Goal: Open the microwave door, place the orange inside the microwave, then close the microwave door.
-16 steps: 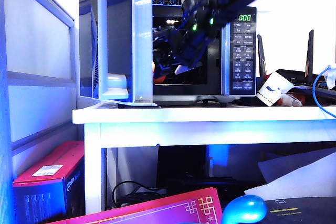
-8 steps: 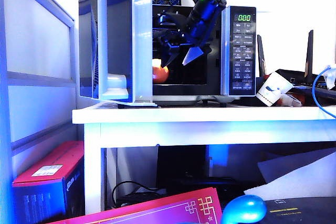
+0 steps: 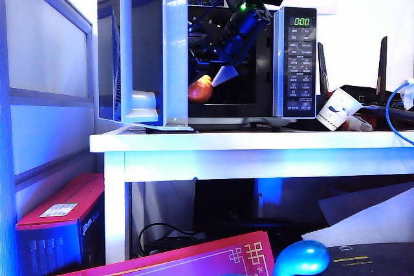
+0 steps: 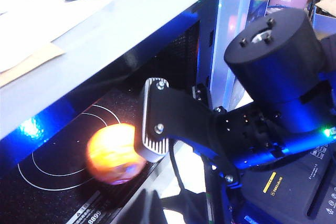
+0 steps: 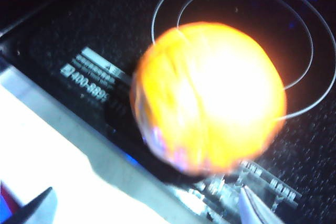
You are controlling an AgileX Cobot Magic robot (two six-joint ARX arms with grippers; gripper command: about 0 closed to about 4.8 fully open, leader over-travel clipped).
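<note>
my right claw [image 5: 152, 208] is spread wide and released, its two finger tips showing apart at the near edge of my wrist view with nothing between them. just past them the orange [image 5: 207, 95] sits loose on the dark floor of the microwave [image 3: 294, 63], close to the front sill and near the ringed marks on that floor. from outside, my right arm reaches in through the opening from above, the claw tip hanging just over the orange [image 3: 200, 88], which lies at the left of the cavity beside the opened microwave door [image 3: 139, 43]. the door stands swung fully out to the left, edge-on to the camera. my left claw i cannot place; the left wrist view looks at my other arm's finger [image 4: 156, 124] just beside the fruit, so i cannot tell its state.

i judge the placing step done and the release made. next i must draw the right arm back out clear of the opening without nudging the fruit, since it lies near the sill and could roll. then the door needs pushing round until it shuts. the white worktop [image 3: 246, 141] carries it all.
</note>
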